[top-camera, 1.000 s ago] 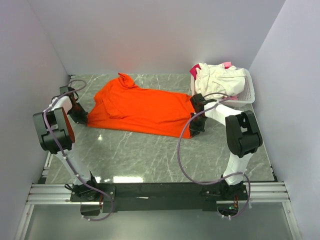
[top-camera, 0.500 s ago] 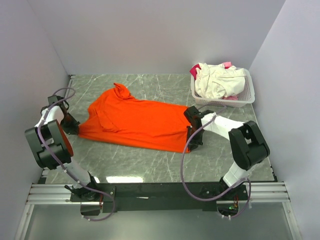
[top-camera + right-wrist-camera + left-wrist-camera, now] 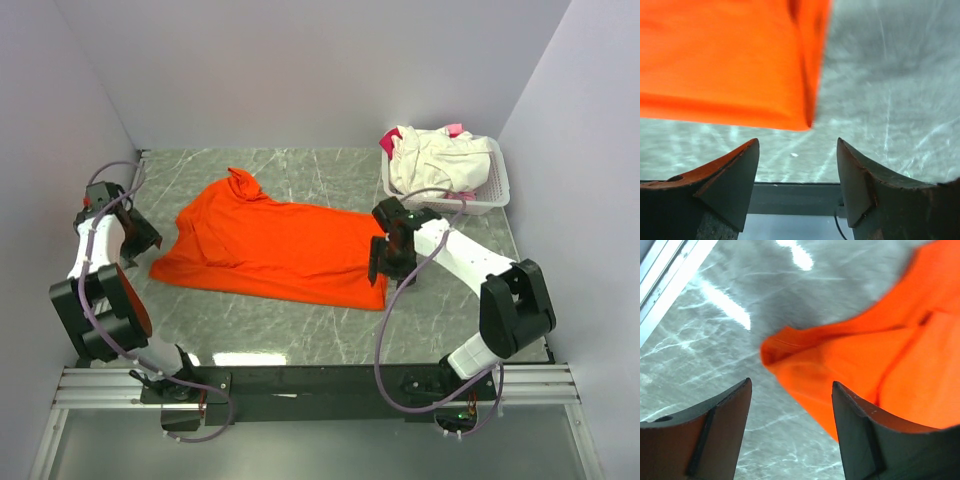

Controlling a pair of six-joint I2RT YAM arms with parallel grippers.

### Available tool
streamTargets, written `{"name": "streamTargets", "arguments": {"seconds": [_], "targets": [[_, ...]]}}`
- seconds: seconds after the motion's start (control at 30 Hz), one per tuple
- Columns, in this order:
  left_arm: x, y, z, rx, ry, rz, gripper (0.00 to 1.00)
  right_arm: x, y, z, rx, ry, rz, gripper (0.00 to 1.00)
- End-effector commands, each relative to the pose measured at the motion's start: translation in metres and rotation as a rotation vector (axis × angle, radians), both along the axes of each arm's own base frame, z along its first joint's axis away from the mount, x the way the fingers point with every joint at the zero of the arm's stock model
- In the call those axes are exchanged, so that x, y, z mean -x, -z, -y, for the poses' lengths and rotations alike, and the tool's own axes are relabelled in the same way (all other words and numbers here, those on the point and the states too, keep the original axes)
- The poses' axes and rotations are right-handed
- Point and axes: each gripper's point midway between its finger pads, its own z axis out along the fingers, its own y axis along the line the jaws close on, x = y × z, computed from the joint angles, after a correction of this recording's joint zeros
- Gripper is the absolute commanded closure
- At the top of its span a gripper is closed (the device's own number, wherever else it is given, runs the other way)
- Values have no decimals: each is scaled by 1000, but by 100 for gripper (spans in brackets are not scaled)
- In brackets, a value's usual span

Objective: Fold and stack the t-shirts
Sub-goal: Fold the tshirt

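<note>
A grey marble-patterned table (image 3: 300,320) is lying across the floor of the booth. Plain pale walls (image 3: 300,70) are closing it in on the left, far and right sides. A white slatted plastic basket (image 3: 496,190) is sitting on the table's far right corner, close to the right wall. Along the near edge a metal rail (image 3: 100,385) is running left to right, and a strip of light (image 3: 235,357) is reflecting off the tabletop just beyond it.
</note>
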Motion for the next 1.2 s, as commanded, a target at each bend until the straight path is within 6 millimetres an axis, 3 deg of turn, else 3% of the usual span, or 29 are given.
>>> {"name": "streamTargets", "arguments": {"seconds": [0.0,0.17,0.3,0.6,0.83,1.17], "targets": [[-24,-44,20,-45,66,124,30,-28,-34,-8,-32,-42,129,30],[-47,-41,92,74,211,170,32,-49,-25,-32,-104,-77,128,32],[-47,-28,120,116,260,131,35,-63,-13,-45,-135,-78,125,34],[-42,4,136,161,294,39,39,-69,1,-54,-162,-69,110,34],[-42,32,149,213,320,-21,41,-71,1,-54,-158,-68,111,34],[-37,52,157,224,339,-64,47,-68,2,-51,-148,-61,102,35]]}}
